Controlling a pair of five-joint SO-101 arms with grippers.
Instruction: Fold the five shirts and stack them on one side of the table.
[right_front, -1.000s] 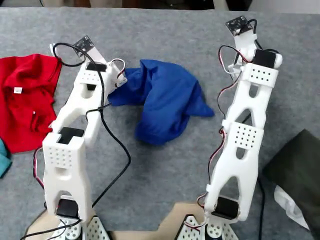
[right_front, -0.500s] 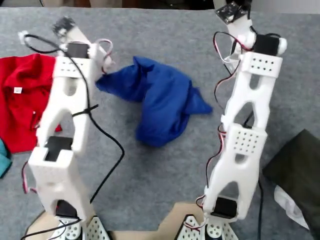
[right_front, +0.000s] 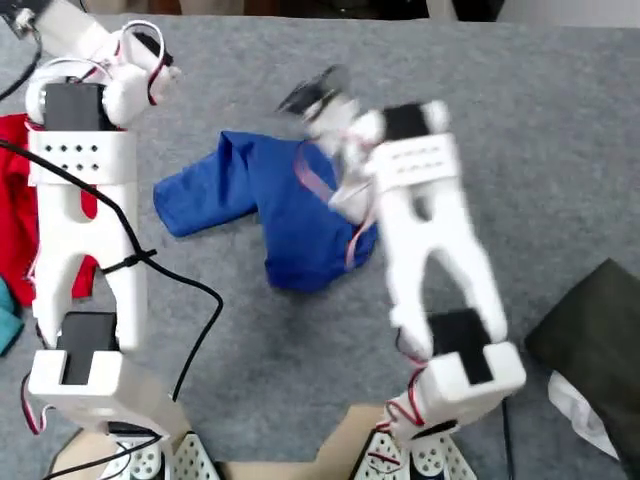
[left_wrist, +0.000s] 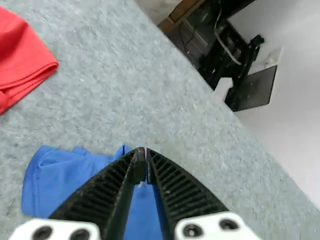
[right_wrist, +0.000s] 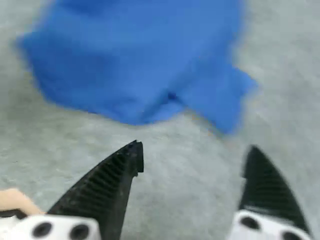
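Beyond grey table (left_wrist: 125, 90), dark equipment (left_wrist: 220, 45).

Black gear (left_wrist: 220, 45) beside white wall (left_wrist: 295, 125)

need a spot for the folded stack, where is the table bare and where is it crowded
Bare: the far right of the table, between the blue shirt and the dark shirt; also the near middle, in front of the blue shirt. Crowded: the left edge, with the red shirt and a teal cloth.
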